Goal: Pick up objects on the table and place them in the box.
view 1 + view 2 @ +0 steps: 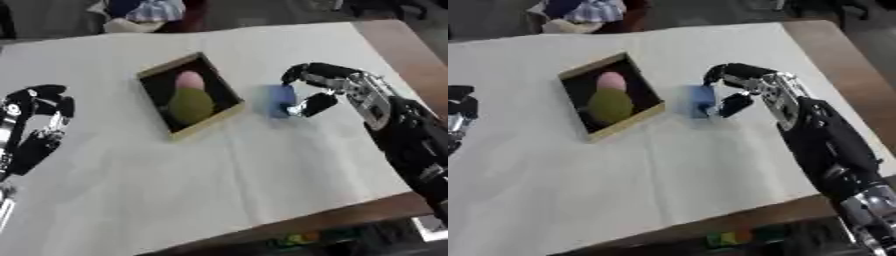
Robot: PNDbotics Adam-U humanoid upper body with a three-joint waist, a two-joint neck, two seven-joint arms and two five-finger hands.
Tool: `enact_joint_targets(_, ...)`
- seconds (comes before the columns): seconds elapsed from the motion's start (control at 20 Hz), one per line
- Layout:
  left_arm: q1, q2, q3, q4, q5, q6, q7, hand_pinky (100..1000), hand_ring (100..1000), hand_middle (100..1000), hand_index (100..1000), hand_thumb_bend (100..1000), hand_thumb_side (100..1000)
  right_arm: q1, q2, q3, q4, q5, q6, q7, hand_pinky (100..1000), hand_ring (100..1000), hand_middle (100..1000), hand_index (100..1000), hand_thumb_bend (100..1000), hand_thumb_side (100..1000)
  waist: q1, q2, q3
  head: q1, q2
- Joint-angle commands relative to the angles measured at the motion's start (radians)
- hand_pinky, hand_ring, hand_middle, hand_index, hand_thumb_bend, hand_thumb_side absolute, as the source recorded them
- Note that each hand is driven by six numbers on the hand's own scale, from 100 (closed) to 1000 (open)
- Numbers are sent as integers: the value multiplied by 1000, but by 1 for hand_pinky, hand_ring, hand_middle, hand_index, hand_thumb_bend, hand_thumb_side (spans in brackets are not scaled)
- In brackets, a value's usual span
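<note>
Wooden box (206, 124): pink item (190, 80), green item (191, 105) | right hand (337, 85) fingers pinching blue block (280, 100)

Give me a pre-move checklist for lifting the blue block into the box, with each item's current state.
1. Right robot hand at the blue block: ok, fingers curl over it and the thumb is at its right side.
2. Block actually gripped: cannot tell, contact is not clear.
3. Block off the table: not ok, it appears to sit on the white cover.
4. Box within a short move: ok, it lies just left of the block.
5. Room in the box: cannot tell, a pink object and a green object fill much of it.
6. Left robot hand out of the way: ok, at the left edge.
</note>
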Motion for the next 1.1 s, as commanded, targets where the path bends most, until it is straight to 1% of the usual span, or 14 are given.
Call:
enact_joint_targets(0.05, -5, 7, 3, -10, 1, -3, -3, 698, 555, 598, 776, 269, 757, -41, 1, -13, -38, -18, 9, -29, 857, 857, 855, 673, 188, 455, 7, -28, 1, -4, -2)
enact_joint_targets(0.15, -7, 6, 2, -10, 2, -5, -6, 699, 555, 599, 776, 265, 757, -62, 17, -11, -54, -19, 13, -31, 858, 858, 855, 673, 188, 451, 7, -29, 3, -7, -2)
enact_joint_targets(0.3, -7, 5, 2, -10, 3, -7, -8, 701, 556, 599, 776, 261, 759, -98, 58, -7, -68, -11, 14, -29, 857, 855, 854, 676, 182, 442, 8, -31, 8, -12, -2)
enact_joint_targets(0.55, -9, 1, -2, -12, 5, -8, -12, 701, 556, 599, 775, 256, 761, -140, 133, 5, -32, 35, 4, -15, 859, 859, 857, 696, 189, 453, 8, -31, 20, -19, -2)
enact_joint_targets(0.6, -9, 1, -2, -12, 5, -9, -12, 702, 556, 600, 775, 255, 762, -144, 146, 8, -19, 50, 1, -11, 860, 861, 860, 723, 195, 465, 8, -31, 22, -21, -2)
enact_joint_targets(0.65, -10, 1, -2, -12, 5, -9, -12, 702, 556, 600, 775, 255, 762, -147, 159, 9, -5, 67, -3, -7, 860, 862, 860, 727, 196, 465, 7, -30, 23, -22, -2)
enact_joint_targets(0.75, -12, 0, -3, -12, 6, -9, -13, 703, 556, 600, 775, 253, 762, -148, 178, 10, 24, 103, -11, -3, 862, 865, 866, 800, 208, 478, 7, -29, 25, -23, -2)
enact_joint_targets(0.8, -12, -1, -3, -12, 6, -9, -13, 703, 556, 599, 775, 254, 762, -147, 186, 9, 36, 121, -15, -3, 863, 867, 869, 852, 217, 482, 7, -29, 25, -23, -2)
enact_joint_targets(0.85, -12, -1, -4, -13, 6, -10, -14, 703, 556, 599, 775, 254, 762, -145, 191, 6, 48, 138, -18, -5, 863, 868, 870, 873, 224, 487, 7, -29, 26, -23, -2)
enact_joint_targets(0.9, -12, -1, -3, -13, 6, -10, -14, 702, 556, 599, 775, 254, 762, -143, 195, 3, 56, 151, -21, -10, 864, 869, 874, 917, 252, 496, 7, -29, 27, -23, -2)
enact_joint_targets(1.0, -12, -1, -1, -13, 6, -9, -12, 702, 556, 599, 775, 255, 761, -140, 195, -4, 61, 169, -26, -24, 866, 871, 880, 954, 288, 517, 8, -29, 27, -23, -2)
enact_joint_targets(1.1, -11, -1, 0, -14, 6, -8, -11, 701, 556, 599, 775, 254, 761, -137, 189, -8, 49, 175, -30, -41, 869, 874, 886, 972, 319, 530, 7, -29, 26, -22, -2)
